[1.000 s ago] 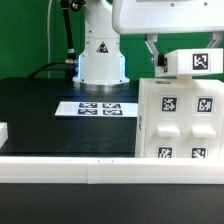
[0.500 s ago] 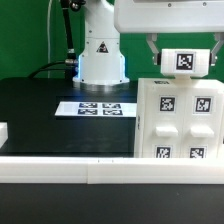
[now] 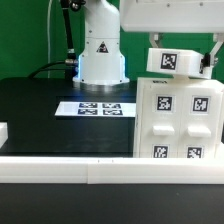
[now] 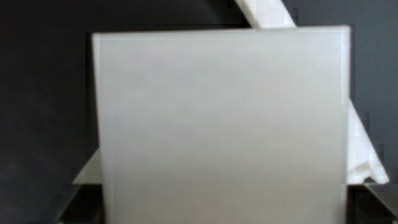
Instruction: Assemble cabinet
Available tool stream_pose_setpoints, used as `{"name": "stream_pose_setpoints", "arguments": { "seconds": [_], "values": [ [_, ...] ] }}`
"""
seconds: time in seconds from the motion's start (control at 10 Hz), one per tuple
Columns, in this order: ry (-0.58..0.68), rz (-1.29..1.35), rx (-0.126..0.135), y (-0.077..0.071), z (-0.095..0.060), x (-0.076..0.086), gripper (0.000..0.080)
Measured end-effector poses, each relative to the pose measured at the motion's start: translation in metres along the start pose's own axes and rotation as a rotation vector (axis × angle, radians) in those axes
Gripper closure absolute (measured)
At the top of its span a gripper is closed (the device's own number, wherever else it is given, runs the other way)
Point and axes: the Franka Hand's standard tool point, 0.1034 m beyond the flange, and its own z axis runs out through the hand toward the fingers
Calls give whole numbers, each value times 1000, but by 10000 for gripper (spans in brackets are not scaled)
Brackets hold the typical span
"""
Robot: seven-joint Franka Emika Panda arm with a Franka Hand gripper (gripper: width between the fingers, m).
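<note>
The cabinet [image 3: 178,125] is a large white box with several marker tags, standing on the black table at the exterior view's right. My gripper [image 3: 183,56] hangs just above its top, shut on a small white tagged panel [image 3: 172,62] that it holds level and close over the cabinet. Whether the panel touches the cabinet's top, I cannot tell. In the wrist view the panel [image 4: 214,120] fills most of the picture, with my fingers [image 4: 365,190] at its two sides. The part of the cabinet under the panel is hidden.
The white robot base [image 3: 100,55] with a triangular sticker stands at the back. The marker board [image 3: 98,108] lies on the black table in front of it. A small white part [image 3: 3,131] sits at the left edge. A white rail [image 3: 60,170] runs along the front.
The gripper has turned the small panel in place above the cabinet, and its tag has shifted left with it. The panel now sits at a different angle.
</note>
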Motion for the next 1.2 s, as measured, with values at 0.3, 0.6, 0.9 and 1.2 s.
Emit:
{"name": "stream_pose_setpoints", "arguments": {
  "seconds": [0.3,0.6,0.9,1.2],
  "values": [
    [-1,174,1,-1,0,-1,235],
    [-9,363,7,-4,0,-4,235],
    [-16,533,10,-6,1,-6,235],
    [-25,732,14,-7,0,-7,235]
  ]
}}
